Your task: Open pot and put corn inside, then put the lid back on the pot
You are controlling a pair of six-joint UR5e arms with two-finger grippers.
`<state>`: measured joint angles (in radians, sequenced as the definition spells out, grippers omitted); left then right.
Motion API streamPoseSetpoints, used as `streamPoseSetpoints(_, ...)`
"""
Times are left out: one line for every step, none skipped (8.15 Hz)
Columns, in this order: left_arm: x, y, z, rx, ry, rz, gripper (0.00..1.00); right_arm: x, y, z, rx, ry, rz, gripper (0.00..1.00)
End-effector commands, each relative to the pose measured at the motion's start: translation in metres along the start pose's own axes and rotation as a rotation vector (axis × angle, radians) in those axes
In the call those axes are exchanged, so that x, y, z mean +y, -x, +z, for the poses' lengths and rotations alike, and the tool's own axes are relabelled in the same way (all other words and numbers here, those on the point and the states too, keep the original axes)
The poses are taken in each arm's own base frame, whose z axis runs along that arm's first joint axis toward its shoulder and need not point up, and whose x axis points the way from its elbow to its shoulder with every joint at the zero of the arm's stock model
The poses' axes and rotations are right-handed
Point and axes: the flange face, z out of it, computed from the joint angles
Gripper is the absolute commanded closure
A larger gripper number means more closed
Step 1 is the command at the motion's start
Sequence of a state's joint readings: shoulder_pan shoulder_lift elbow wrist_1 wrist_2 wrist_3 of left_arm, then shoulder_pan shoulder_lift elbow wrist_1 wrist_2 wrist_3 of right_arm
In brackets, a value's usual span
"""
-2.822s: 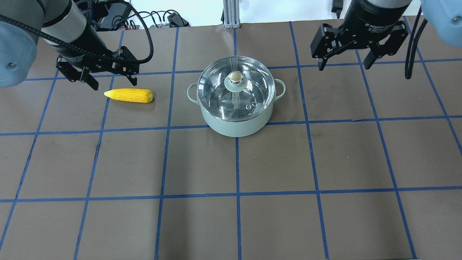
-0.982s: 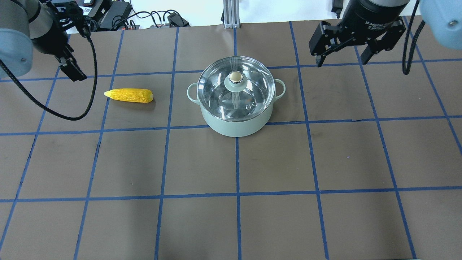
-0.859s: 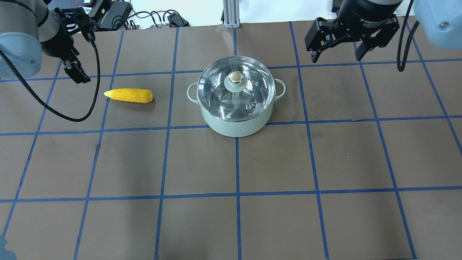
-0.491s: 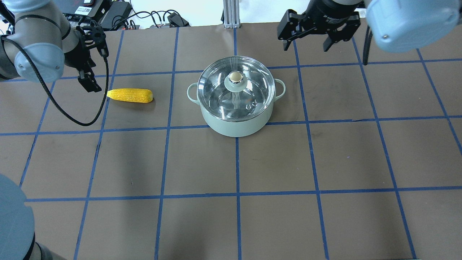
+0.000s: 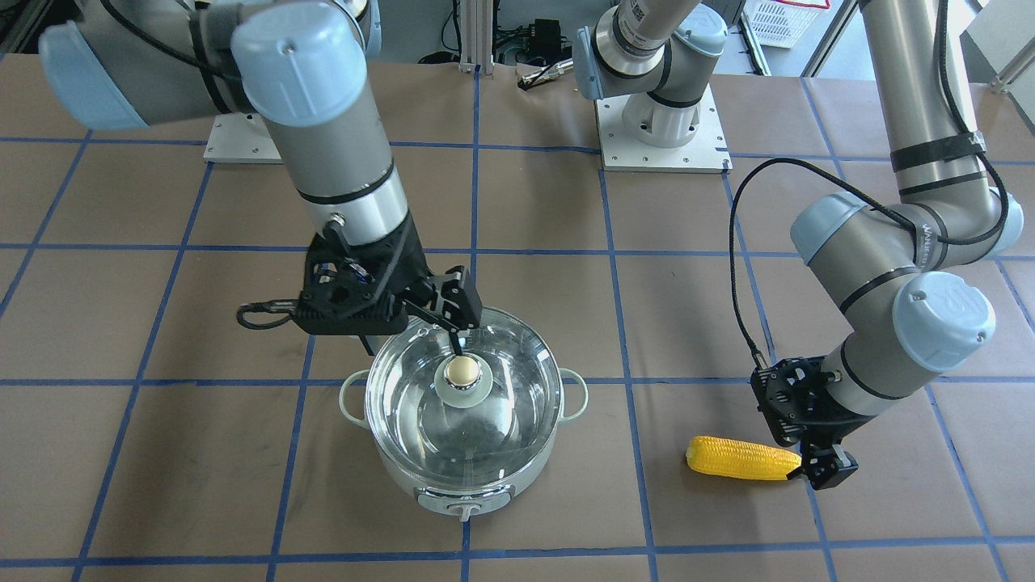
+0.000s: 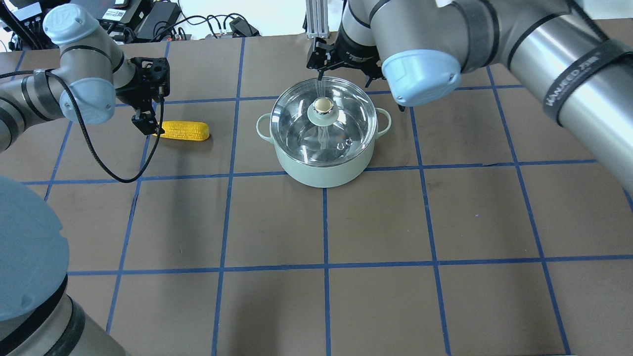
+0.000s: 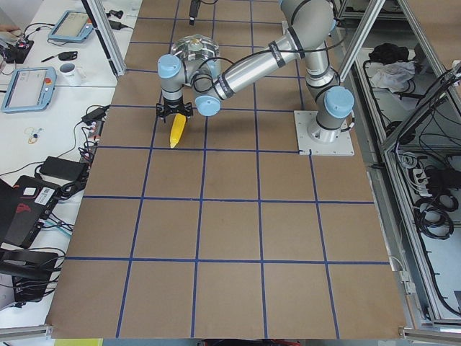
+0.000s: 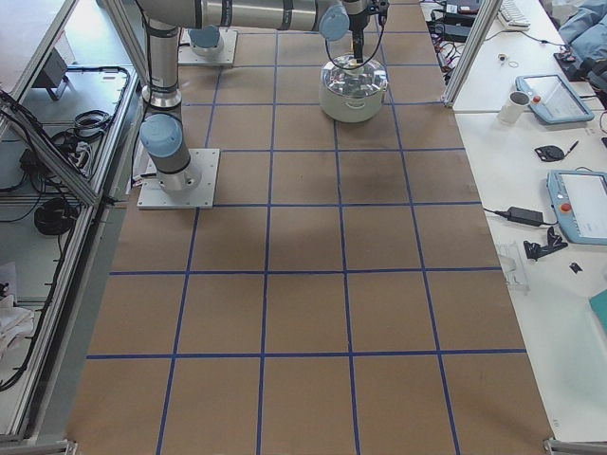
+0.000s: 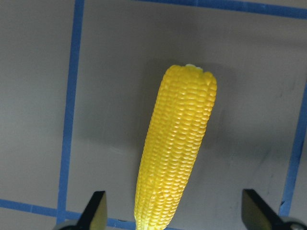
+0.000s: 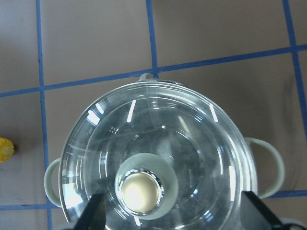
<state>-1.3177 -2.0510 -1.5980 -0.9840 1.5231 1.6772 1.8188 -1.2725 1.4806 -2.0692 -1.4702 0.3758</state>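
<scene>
The mint-green pot (image 6: 324, 170) stands mid-table with the glass lid (image 6: 296, 128) on it; the lid also shows in the front view (image 5: 501, 404) and the right wrist view (image 10: 192, 139). The yellow corn (image 6: 185, 130) lies flat to the pot's left, also seen from the front (image 5: 740, 458). My left gripper (image 6: 148, 121) is open, low at the corn's narrow end; in the left wrist view its fingers straddle the corn (image 9: 177, 153). My right gripper (image 5: 414, 343) is open, just above the lid; in the right wrist view the knob (image 10: 141, 189) lies between its fingers, off to one side.
The table is brown paper with a blue tape grid. The arm bases (image 5: 659, 129) stand on plates at the robot's side. Cables and power bricks (image 6: 148, 20) lie beyond the far edge. A desk with tablets (image 7: 29, 79) runs along the table's far edge.
My left gripper has turned and swung in to the corn's narrow end. My right gripper has moved left from the far right to over the lid. Pot and corn have not moved.
</scene>
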Motion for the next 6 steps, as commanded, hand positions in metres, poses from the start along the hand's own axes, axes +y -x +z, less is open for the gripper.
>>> streamPoseSetpoints(0.0, 0.001, 0.027, 0.035, -0.022, 0.084, 0.0, 0.008, 0.026, 0.063, -0.013, 0.009, 0.006, 0.0)
streamPoseSetpoints(0.0, 0.001, 0.035, 0.047, -0.023, 0.093, 0.0, 0.009, 0.025, 0.071, -0.003, 0.02, 0.008, 0.0)
streamPoseSetpoints(0.001, 0.001, 0.042, 0.058, -0.024, 0.091, 0.0, 0.009, 0.024, 0.081, 0.01, 0.03, 0.006, 0.0)
streamPoseSetpoints(0.001, 0.002, 0.052, 0.068, -0.026, 0.094, 0.0, 0.009, 0.023, 0.086, 0.015, 0.034, -0.001, 0.0)
streamPoseSetpoints(0.002, 0.005, 0.058, 0.052, -0.024, 0.098, 0.0, 0.009, 0.023, 0.088, 0.019, 0.037, -0.001, 0.01)
streamPoseSetpoints(0.002, 0.005, 0.065, 0.058, -0.023, 0.1, 0.0, 0.009, 0.023, 0.088, 0.018, 0.038, 0.007, 0.08)
